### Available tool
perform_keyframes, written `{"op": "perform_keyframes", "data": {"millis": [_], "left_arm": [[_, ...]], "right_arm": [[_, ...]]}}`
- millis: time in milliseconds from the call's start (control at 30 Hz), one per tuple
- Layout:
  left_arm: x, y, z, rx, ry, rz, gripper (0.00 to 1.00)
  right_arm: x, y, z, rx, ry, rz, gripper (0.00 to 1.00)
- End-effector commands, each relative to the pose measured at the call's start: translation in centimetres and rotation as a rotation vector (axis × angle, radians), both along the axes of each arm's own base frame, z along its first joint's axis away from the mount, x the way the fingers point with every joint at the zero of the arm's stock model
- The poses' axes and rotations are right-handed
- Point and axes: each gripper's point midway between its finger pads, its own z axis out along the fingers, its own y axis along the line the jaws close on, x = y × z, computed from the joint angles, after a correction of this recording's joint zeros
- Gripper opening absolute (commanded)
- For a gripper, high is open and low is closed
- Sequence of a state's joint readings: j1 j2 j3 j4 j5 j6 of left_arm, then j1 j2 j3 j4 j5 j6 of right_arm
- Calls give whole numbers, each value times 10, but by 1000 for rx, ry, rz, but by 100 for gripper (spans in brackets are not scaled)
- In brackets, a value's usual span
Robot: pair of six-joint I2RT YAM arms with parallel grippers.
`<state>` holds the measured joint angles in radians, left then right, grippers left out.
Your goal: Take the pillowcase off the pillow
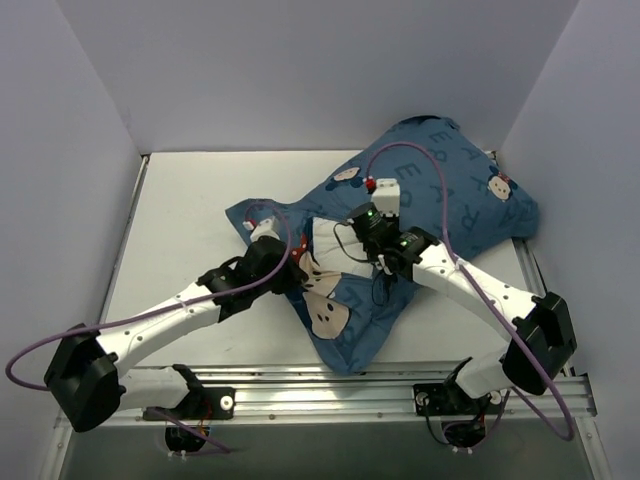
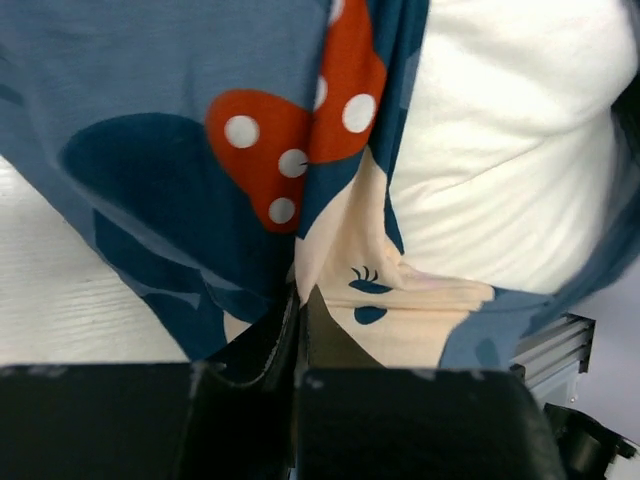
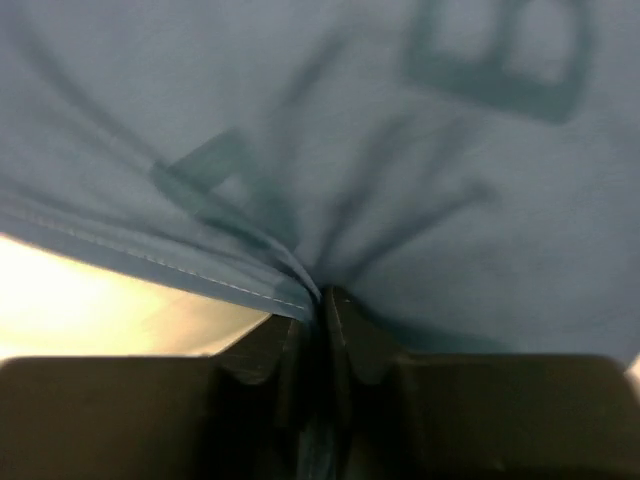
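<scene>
The blue pillowcase (image 1: 440, 190), printed with letters and mouse faces, lies diagonally across the table's right half. The white pillow (image 1: 327, 237) shows only at the case's open mouth between the two grippers. My left gripper (image 1: 288, 272) is shut on the pillowcase edge by the mouse face with the red polka-dot bow (image 2: 300, 140); white pillow (image 2: 500, 150) bulges to the right of the pinched fabric (image 2: 297, 285). My right gripper (image 1: 365, 222) is shut on the case's stitched hem (image 3: 300, 285), with the cloth drawn taut toward its jaws.
The white table (image 1: 180, 230) has grey walls on three sides and a metal rail (image 1: 330, 385) along the near edge. Purple cables loop over both arms. The pillowcase's far corner (image 1: 430, 125) leans against the back wall.
</scene>
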<state>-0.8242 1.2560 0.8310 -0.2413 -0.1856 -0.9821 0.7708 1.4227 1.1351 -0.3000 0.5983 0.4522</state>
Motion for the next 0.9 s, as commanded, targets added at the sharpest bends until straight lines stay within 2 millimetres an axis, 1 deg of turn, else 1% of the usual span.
{"op": "perform_keyframes", "data": {"millis": [0, 67, 100, 133, 167, 200, 233, 267, 300, 333, 367, 400, 433, 467, 500, 533, 567, 600, 633, 667, 700, 733, 767, 800, 833, 867], "left_arm": [[3, 42, 21, 115, -24, 32, 2], [4, 59, 33, 136, -35, 49, 2], [8, 73, 44, 142, -68, 61, 2], [9, 82, 48, 148, -76, 75, 2], [6, 94, 46, 173, -58, 90, 2], [4, 104, 54, 173, -78, 102, 2], [6, 117, 54, 183, -74, 138, 2], [1, 127, 50, 205, -54, 151, 2], [-3, 134, 54, 204, -66, 170, 2], [-7, 144, 46, 227, -54, 201, 2], [-12, 148, 39, 234, -35, 215, 2], [-17, 149, 38, 200, -33, 234, 2], [-26, 146, 16, 191, 15, 216, 2], [-25, 138, 12, 143, 13, 205, 2], [-27, 131, 3, 97, 44, 204, 2], [-30, 122, -7, 63, 71, 186, 2], [-36, 108, -23, 20, 99, 145, 2], [-38, 100, -34, -3, 132, 151, 2], [-41, 94, -41, -5, 145, 139, 2], [-39, 88, -46, -7, 130, 142, 2], [-45, 77, -52, 9, 144, 112, 2], [-45, 73, -53, 16, 143, 103, 2], [-44, 69, -52, 22, 139, 94, 2], [-39, 64, -44, 31, 124, 81, 4], [-36, 63, -39, 35, 113, 81, 9], [-34, 66, -35, 53, 108, 82, 23]], "right_arm": [[8, -98, 3, -163, 22, -282, 0], [21, -112, 25, -133, -23, -318, 0], [27, -121, 32, -124, -36, -343, 0], [35, -143, 36, -118, -37, -404, 0], [41, -152, 41, -112, -39, -422, 0], [50, -159, 57, -82, -66, -442, 0], [56, -165, 60, -69, -68, -458, 0], [60, -177, 65, -55, -78, -485, 0], [64, -180, 74, -40, -98, -495, 0], [65, -183, 78, -29, -108, -500, 0], [67, -183, 82, -2, -118, -493, 0], [68, -180, 84, 8, -123, -469, 0], [66, -175, 81, 25, -118, -432, 0], [71, -154, 80, 92, -122, -335, 0], [69, -143, 77, 112, -119, -281, 0], [61, -134, 67, 130, -105, -237, 0], [60, -122, 65, 154, -114, -190, 0], [53, -99, 60, 177, -100, -114, 0], [48, -89, 62, 200, -116, -79, 0], [39, -81, 43, 199, -79, -49, 0], [32, -67, 36, 209, -60, -6, 0], [26, -60, 31, 229, -47, 18, 0], [18, -56, 16, 228, -18, 39, 0], [14, -51, 11, 230, -7, 62, 0], [8, -42, 10, 238, -10, 95, 0], [4, -39, 8, 234, -8, 113, 0]]}}
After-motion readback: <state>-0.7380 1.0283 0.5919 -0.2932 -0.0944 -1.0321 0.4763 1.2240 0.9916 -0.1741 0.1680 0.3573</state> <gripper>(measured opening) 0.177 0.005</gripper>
